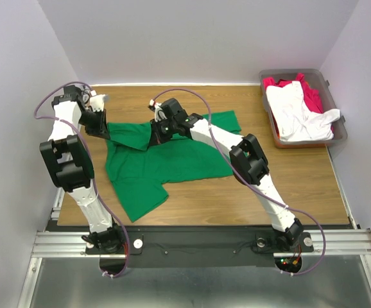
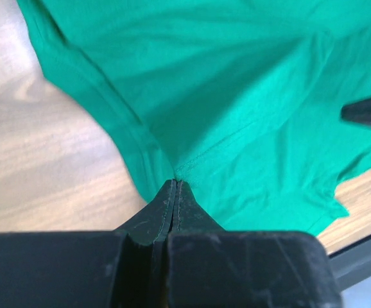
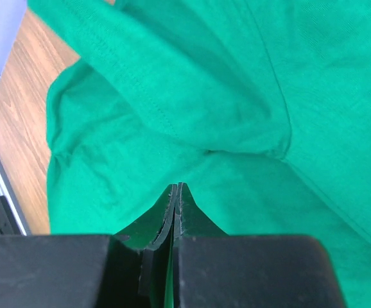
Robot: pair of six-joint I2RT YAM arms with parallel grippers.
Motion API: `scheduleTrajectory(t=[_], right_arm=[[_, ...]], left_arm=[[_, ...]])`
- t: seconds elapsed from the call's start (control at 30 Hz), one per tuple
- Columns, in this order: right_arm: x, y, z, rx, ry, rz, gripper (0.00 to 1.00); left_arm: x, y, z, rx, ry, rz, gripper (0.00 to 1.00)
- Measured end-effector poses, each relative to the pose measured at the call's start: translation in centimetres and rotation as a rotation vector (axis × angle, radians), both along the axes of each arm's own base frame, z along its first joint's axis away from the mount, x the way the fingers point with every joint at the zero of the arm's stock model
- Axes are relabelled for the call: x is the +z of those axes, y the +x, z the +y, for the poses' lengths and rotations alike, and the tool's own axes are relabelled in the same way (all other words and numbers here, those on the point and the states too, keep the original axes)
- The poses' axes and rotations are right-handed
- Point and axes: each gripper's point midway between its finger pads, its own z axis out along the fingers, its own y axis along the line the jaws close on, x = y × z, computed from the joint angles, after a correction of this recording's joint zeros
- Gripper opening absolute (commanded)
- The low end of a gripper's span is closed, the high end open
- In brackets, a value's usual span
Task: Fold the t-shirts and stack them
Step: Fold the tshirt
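The bright green t-shirt lies spread on the wooden table, its far edge lifted. My left gripper is shut on the shirt's far left edge; the left wrist view shows the jaws pressed together on a hem of green cloth. My right gripper is shut just over the green shirt, holding nothing; the right wrist view shows green cloth lying unpinched beyond the closed tips. The white t-shirt and the crimson red t-shirt lie in the bin.
A grey-brown plastic bin stands at the table's far right, holding the white and red shirts. The table shows bare wood right of the green shirt. White walls close in the sides and back.
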Motion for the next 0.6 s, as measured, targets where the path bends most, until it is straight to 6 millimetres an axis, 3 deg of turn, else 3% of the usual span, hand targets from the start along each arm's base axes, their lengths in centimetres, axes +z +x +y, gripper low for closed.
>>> scheduleTrajectory(t=[0.03, 0.1, 0.13, 0.23, 0.6], right_arm=[[0.0, 0.0, -0.2, 0.0, 0.002, 0.006, 0.05], [-0.2, 0.0, -0.4, 0.0, 0.002, 0.017, 0.23], [-0.3, 0.0, -0.5, -0.002, 0.001, 0.027, 0.38], [-0.7, -0.4, -0.7, -0.005, 0.003, 0.066, 0.49], [-2.7, -0.7, 0.2, -0.039, 0.03, 0.174, 0.51]], left_arm=[[0.0, -0.4, 0.0, -0.001, 0.005, 0.006, 0.0], [-0.5, -1.1, 0.0, -0.003, 0.01, 0.026, 0.0], [-0.8, -1.3, 0.0, -0.003, 0.011, 0.035, 0.0], [-1.4, -1.8, -0.1, 0.0, 0.008, 0.059, 0.0], [-3.3, 1.2, 0.4, 0.015, -0.016, 0.067, 0.0]])
